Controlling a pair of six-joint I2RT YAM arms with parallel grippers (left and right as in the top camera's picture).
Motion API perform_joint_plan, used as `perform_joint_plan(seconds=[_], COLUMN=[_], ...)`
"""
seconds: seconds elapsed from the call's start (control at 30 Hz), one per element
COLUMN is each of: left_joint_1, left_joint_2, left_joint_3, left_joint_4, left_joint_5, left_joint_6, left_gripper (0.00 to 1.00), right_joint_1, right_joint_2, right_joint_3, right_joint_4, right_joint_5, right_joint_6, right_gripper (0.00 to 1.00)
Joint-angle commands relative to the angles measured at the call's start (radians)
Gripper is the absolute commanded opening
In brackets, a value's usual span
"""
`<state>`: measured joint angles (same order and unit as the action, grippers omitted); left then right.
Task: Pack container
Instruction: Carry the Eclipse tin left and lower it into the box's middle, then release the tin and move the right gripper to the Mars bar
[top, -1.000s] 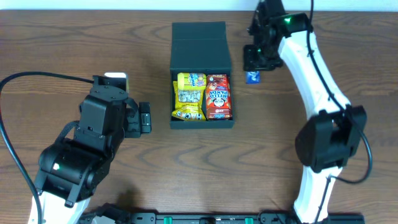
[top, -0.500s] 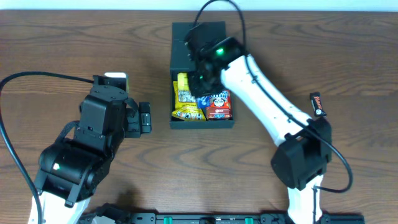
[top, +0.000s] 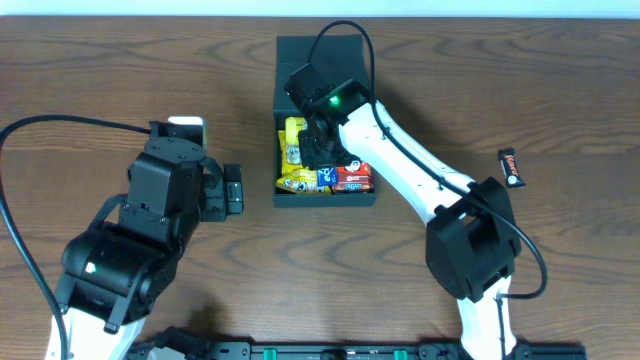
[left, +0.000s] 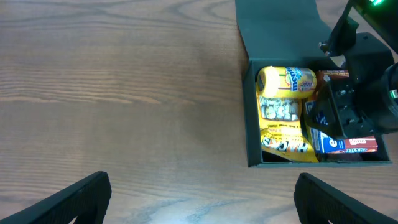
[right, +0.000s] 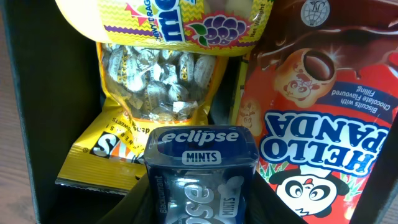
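Note:
The black container (top: 288, 196) stands open at the table's middle back, its flap lid lying flat behind it. Inside lie a yellow candy bag (top: 293, 152) and a red Hello Panda pack (top: 355, 178). My right gripper (top: 326, 150) is down inside the container, shut on a blue Eclipse mints box (right: 200, 174), held over the yellow bag (right: 152, 93) beside the red pack (right: 323, 118). My left gripper (left: 199, 202) is open and empty, high over bare wood left of the container (left: 252, 93).
A small dark snack bar (top: 511, 167) lies on the table at the right. A white object (top: 186, 124) sits behind my left arm.
My right arm swung from the table's back right to the container, carrying the blue mints box, and has lowered into it. The left arm has not moved.

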<state>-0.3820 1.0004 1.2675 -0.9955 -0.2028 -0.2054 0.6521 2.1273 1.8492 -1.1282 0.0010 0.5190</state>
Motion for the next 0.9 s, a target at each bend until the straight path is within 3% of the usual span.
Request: perform_joint_plan(seconds=[0.0,0.03,0.13,0.2,0.5,0.87], left_joint_1=[0.002,0.002,0.002,0.002,0.002,0.002], left_joint_2=[0.000,0.000,0.000,0.000,0.000,0.000], left_joint_3=[0.020,0.020,0.020,0.020,0.020,0.020], left_joint_4=[-0.003,-0.003,-0.003,-0.003,-0.003,-0.003], left_joint_5=[-0.014,-0.014,-0.014,-0.014,-0.014,-0.014], left_joint_6=[0.011,0.011,0.011,0.011,0.011,0.011], left_gripper=[0.95,0.95,0.95,0.95,0.95,0.95], right_joint_1=[0.010,0.010,0.010,0.010,0.004,-0.151], right_joint_2=[0.002,0.002,0.002,0.002,-0.005,-0.195], right_joint_3=[-0.007,-0.007,-0.007,-0.007,-0.001,0.063], right_joint_4=[0.008,0.011,0.014,0.013,0.009,-0.021], right_joint_5=[0.021,0.021,0.021,0.021,0.022,0.105], right_joint_6=[0.027,0.027,0.027,0.027,0.019,-0.167], right_gripper=[0.32,0.42,0.57,0.60,0.60,0.69])
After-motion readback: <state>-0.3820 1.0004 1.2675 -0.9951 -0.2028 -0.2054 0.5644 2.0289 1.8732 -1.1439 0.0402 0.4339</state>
